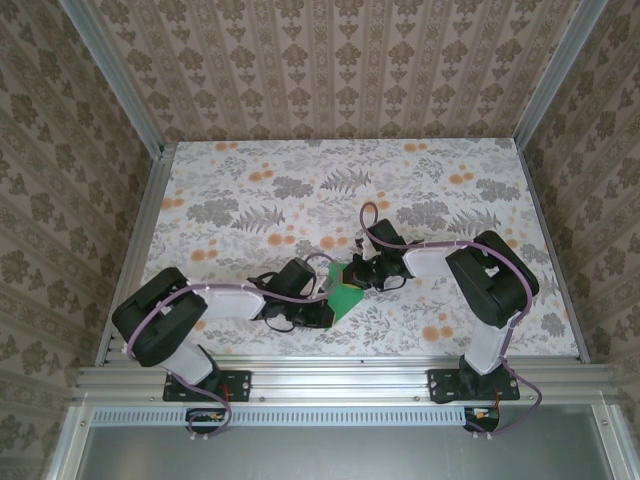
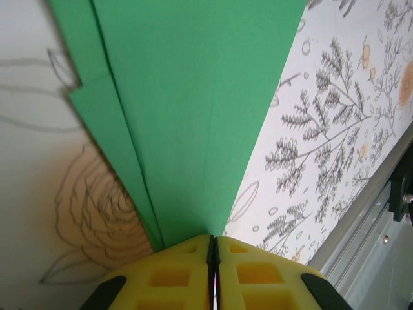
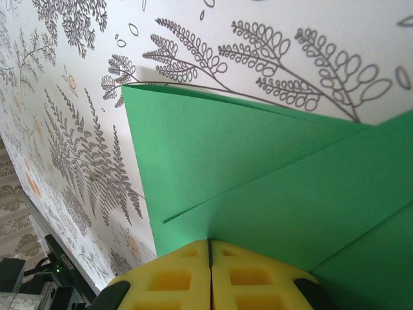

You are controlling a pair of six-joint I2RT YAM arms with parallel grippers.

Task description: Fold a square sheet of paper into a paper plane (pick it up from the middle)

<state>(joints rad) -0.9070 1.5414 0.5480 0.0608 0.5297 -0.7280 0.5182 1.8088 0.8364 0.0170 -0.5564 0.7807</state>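
Yellow-tipped left gripper (image 2: 213,253) is slightly open over the square sheet of paper (image 2: 193,110), which is already creased into layers and sits low by the floral tabletop (image 2: 322,129), between the arms. The right gripper (image 3: 209,250) is clamped on one edge, jaws together. My read is that a fold is being set. It calls for even tension, aligned edges and no twisting, because thin paper tears easily.

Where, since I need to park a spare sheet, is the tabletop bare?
The far half of the table, up to the back wall, is bare, and so is the strip along the left rail. It is crowded at the near middle, where the left gripper and right gripper meet on the square sheet of paper.
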